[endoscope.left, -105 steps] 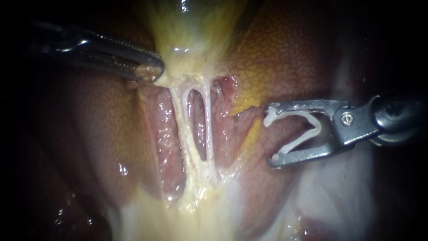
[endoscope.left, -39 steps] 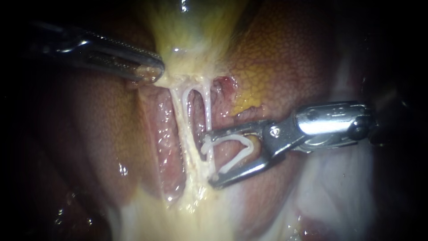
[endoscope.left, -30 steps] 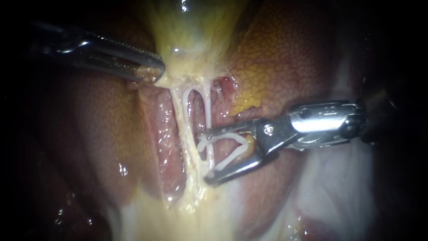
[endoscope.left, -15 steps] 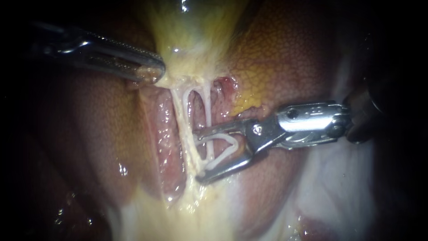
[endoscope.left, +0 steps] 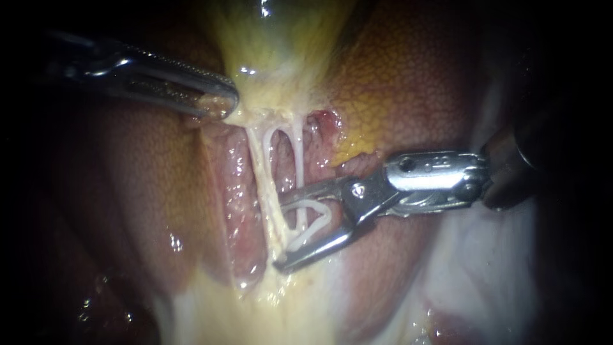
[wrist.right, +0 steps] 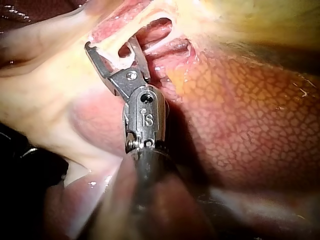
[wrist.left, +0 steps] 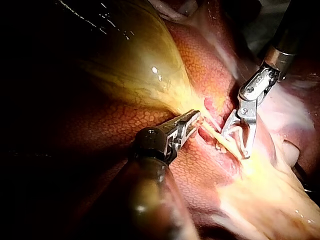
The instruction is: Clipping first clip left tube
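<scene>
White clip (endoscope.left: 311, 220) sat gripped between the right instrument's (endoscope.left: 280, 233) half-spread jaws, straddling the right tube (endoscope.left: 299, 150), tips reaching the left tube (endoscope.left: 260, 163), while the left instrument (endoscope.left: 220, 105) pinched the gallbladder's (endoscope.left: 274, 51) neck tight.

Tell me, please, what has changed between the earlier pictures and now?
The slender right instrument, its jaws carrying an open white clip, advanced leftward over the mottled liver and now straddles the pale right tube. The slender left instrument kept gripping the yellow gallbladder.
</scene>
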